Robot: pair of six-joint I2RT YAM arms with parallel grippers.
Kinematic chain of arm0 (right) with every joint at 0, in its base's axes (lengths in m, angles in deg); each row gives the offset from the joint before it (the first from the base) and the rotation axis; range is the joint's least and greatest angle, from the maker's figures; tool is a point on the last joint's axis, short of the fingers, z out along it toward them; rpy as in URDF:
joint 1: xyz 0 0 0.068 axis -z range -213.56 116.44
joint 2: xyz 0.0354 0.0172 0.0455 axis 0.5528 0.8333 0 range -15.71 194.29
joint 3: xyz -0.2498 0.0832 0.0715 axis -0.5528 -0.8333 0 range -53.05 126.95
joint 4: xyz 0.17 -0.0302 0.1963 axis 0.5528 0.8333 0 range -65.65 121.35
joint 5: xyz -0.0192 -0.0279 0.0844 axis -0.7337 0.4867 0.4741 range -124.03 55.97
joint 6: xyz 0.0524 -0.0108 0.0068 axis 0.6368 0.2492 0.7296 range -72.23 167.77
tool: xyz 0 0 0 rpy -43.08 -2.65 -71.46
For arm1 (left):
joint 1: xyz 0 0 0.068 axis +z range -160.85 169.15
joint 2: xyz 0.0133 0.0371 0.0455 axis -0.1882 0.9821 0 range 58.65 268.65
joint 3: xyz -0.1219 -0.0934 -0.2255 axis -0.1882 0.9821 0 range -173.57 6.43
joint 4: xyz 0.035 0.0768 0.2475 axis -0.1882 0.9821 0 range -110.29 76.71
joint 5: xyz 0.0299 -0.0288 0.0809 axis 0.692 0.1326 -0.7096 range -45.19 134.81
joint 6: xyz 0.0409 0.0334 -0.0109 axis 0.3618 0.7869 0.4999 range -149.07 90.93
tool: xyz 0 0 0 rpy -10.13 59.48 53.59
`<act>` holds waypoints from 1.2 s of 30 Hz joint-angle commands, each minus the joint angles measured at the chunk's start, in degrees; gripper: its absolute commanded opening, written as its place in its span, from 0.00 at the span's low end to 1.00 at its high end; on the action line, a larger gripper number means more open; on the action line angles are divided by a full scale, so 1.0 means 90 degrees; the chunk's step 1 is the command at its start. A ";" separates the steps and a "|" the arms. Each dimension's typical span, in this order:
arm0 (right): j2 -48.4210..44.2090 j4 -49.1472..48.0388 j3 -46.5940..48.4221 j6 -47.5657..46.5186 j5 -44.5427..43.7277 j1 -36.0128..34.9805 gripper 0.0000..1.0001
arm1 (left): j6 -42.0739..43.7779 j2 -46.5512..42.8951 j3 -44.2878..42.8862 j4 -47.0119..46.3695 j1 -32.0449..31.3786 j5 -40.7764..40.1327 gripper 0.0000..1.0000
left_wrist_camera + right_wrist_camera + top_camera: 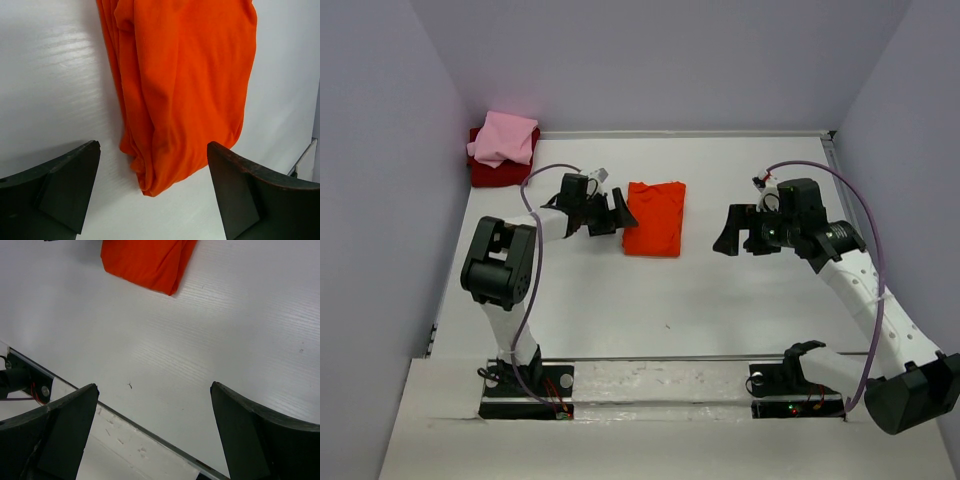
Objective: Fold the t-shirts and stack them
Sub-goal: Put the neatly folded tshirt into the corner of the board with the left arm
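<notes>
Orange t-shirt (655,218) lies flat mid-bench (720,310), folded to a neat upright rectangle. It looks finished as a fold but is not yet on the pile. The pile sits in the far left corner against the wall: pink t-shirt (507,138) on top of dark red t-shirt (485,172), both folded small, the pink one a bit loose and overhanging.

Left arm (505,265) reaches in from the left. Its jaws are spread wide and empty, with their tips just beside the orange shirt's left edge. The left wrist view shows the layered fold edge and a rounded corner of the shirt (185,90) centred between the two tips. This is probably lined up to slide in and grab the whole thickness, hence the wide opening.

Right arm (850,260) has its jaws wide too, holding nothing, parked well apart to the right of the shirt over bare bench. The shirt's corner (145,260) is only at the top of the right wrist view. It is likely standing clear, since the pile is on the left arm's side.

Next step, by my read, is to pick up the orange shirt and move it to the corner stack. The risk is pinching only the top layers so the fold opens up.
</notes>
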 commanded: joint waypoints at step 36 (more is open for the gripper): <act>-0.0033 -0.0029 0.0023 -0.0048 0.0172 -0.0034 1.00 | 0.0162 0.2758 -0.3735 0.0658 0.0756 0.0977 0.00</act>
